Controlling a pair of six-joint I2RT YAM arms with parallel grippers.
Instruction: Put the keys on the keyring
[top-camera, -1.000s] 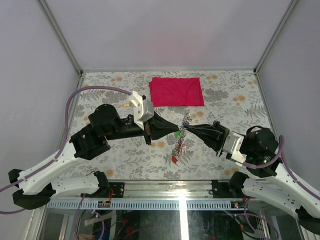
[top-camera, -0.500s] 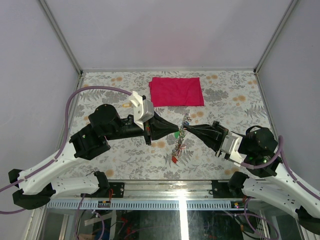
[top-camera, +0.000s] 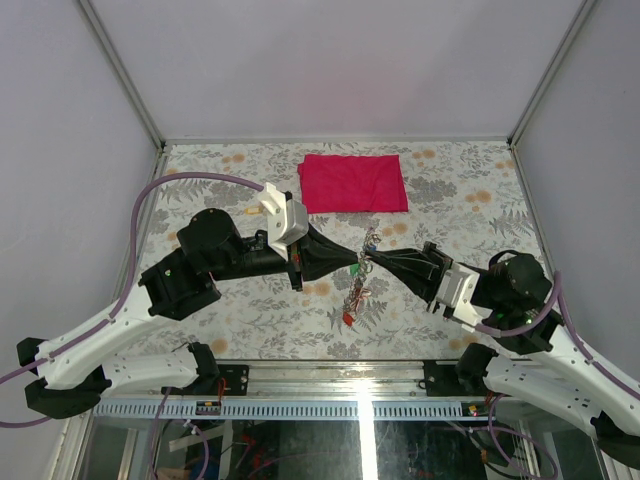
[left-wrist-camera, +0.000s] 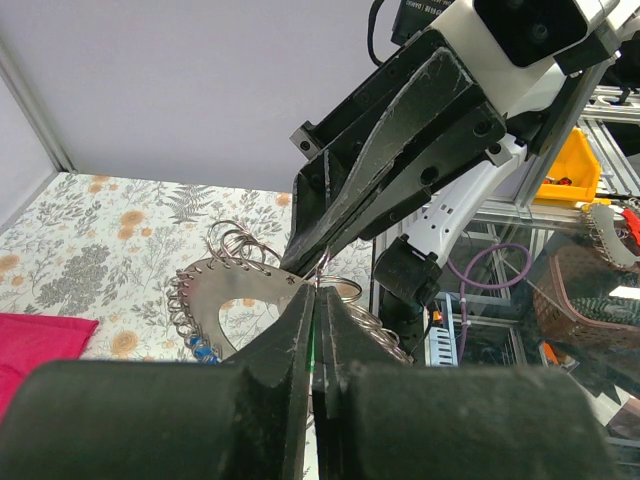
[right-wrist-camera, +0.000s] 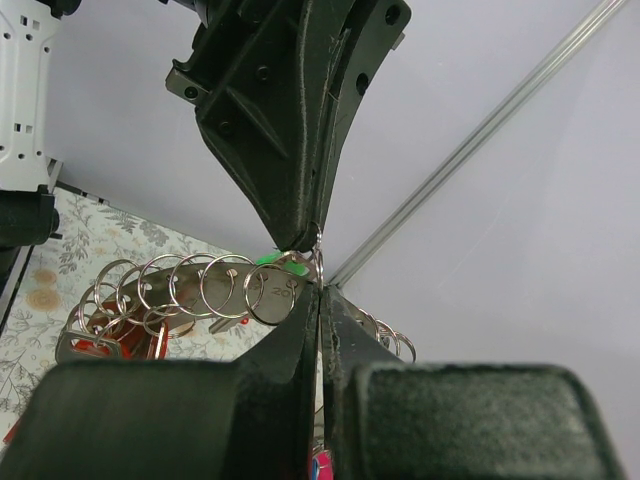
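we see left pincer (top-camera: 355, 263) and right pincer (top-camera: 374, 259) pressed together tip to tip, seemingly both pinching the keyring (left-wrist-camera: 235, 290), lifted over mid bench (top-camera: 260, 322) so keys (top-camera: 352, 297) dangle free for threading.

Two grippers, the left gripper (top-camera: 354, 263) and the right gripper (top-camera: 375, 259); one floral table (top-camera: 210, 170); one red cloth (top-camera: 353, 183); one keyring (left-wrist-camera: 240, 290); one bunch of keys (top-camera: 352, 297), its keys too tangled to count.
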